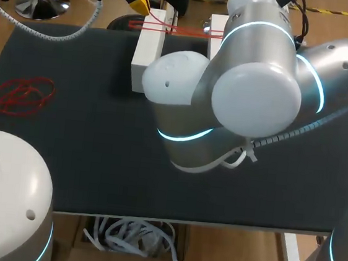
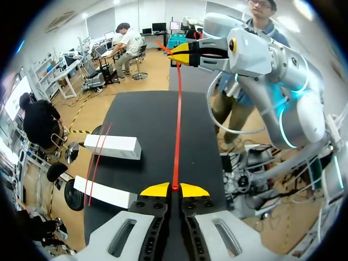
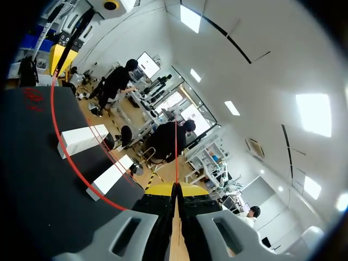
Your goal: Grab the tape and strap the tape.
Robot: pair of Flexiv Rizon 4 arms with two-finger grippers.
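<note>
A strand of red tape (image 2: 178,125) hangs slack between my two grippers above the black table. In the left wrist view my left gripper (image 2: 175,189) is shut on one end, and my right gripper (image 2: 176,54) pinches the other end ahead of it. My right gripper (image 3: 175,189) is shut on the tape (image 3: 51,109), which curves away toward my left gripper (image 3: 61,58). Two white blocks (image 2: 111,145) (image 2: 103,191) lie side by side with red strands laid across them. From the head view my left gripper (image 1: 137,2) hangs over the blocks (image 1: 146,53); my right gripper is hidden behind its arm.
A loose pile of red tape (image 1: 19,95) lies at the table's left side. My right arm's elbow (image 1: 240,94) bulks over the middle of the table (image 1: 96,160). The second block (image 1: 217,28) is partly hidden behind that arm.
</note>
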